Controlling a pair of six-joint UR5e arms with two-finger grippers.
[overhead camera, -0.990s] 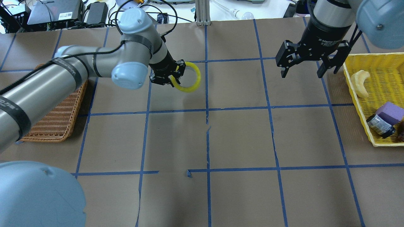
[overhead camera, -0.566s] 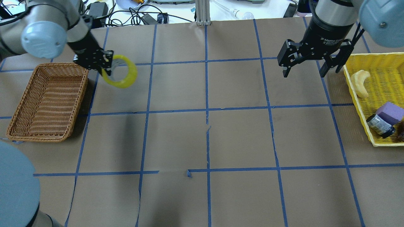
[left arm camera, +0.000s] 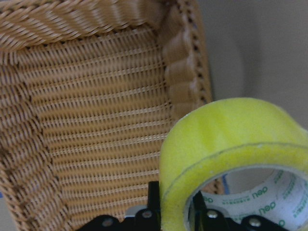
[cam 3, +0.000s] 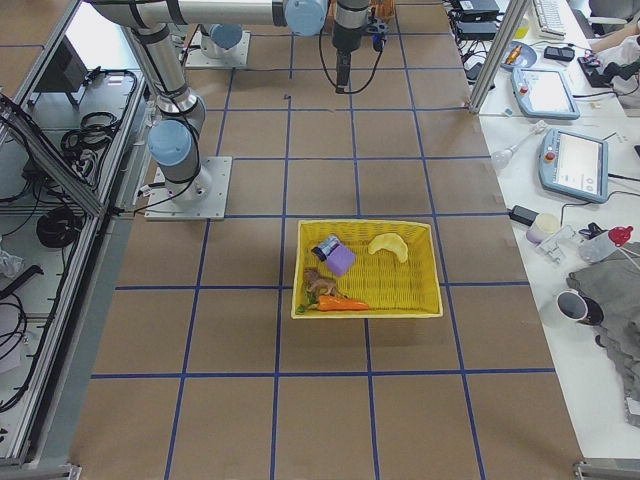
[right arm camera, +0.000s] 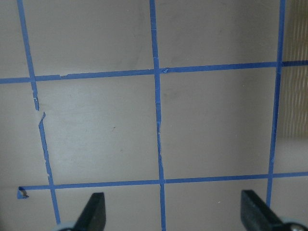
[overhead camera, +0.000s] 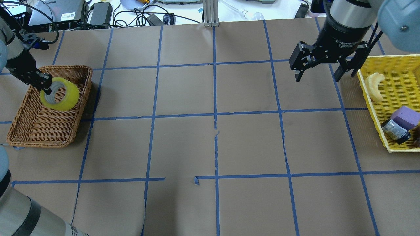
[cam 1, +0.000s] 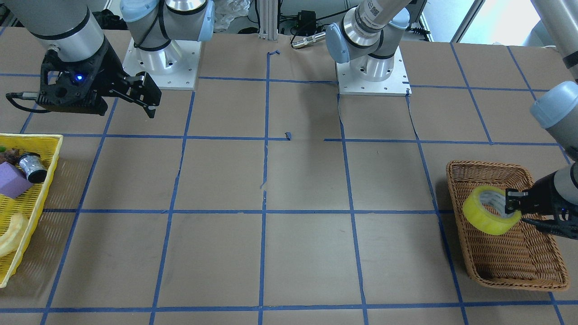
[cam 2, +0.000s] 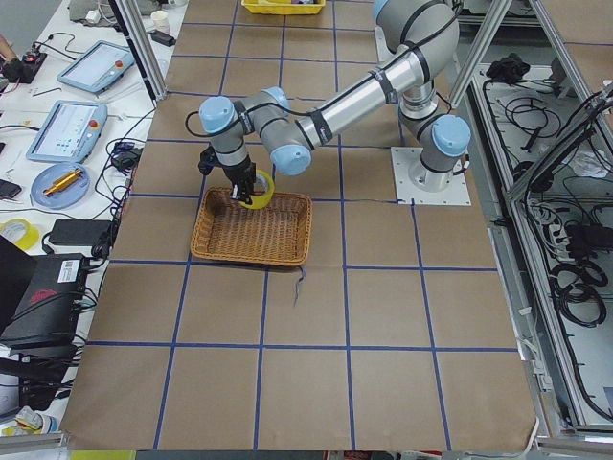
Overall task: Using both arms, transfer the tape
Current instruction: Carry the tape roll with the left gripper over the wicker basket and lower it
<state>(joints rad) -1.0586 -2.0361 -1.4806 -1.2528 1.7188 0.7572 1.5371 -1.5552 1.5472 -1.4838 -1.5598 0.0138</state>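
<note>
The yellow tape (overhead camera: pixel 60 93) hangs in my left gripper (overhead camera: pixel 46 88), which is shut on its rim, just above the brown wicker basket (overhead camera: pixel 36 127). It also shows in the front view (cam 1: pixel 490 210), with the left gripper (cam 1: pixel 512 207) to its right, over the basket (cam 1: pixel 510 266). The left wrist view shows the tape (left arm camera: pixel 231 144) close up over the basket's weave (left arm camera: pixel 96 134). My right gripper (overhead camera: pixel 323 73) is open and empty, high over the table beside the yellow basket (overhead camera: pixel 398 68); in the right wrist view its fingertips (right arm camera: pixel 96 211) stand wide apart.
The yellow basket (cam 1: pixel 31 207) holds a banana (overhead camera: pixel 375 86), a purple block (overhead camera: pixel 405 117), a small silver-and-black roll (overhead camera: pixel 393 130), and a carrot (cam 3: pixel 340 303). Blue tape lines grid the brown table. Cables and devices lie beyond the far edge.
My left arm has swung left with the tape, from the table's middle to over the wicker basket. The right gripper has stayed near the yellow basket, open.
</note>
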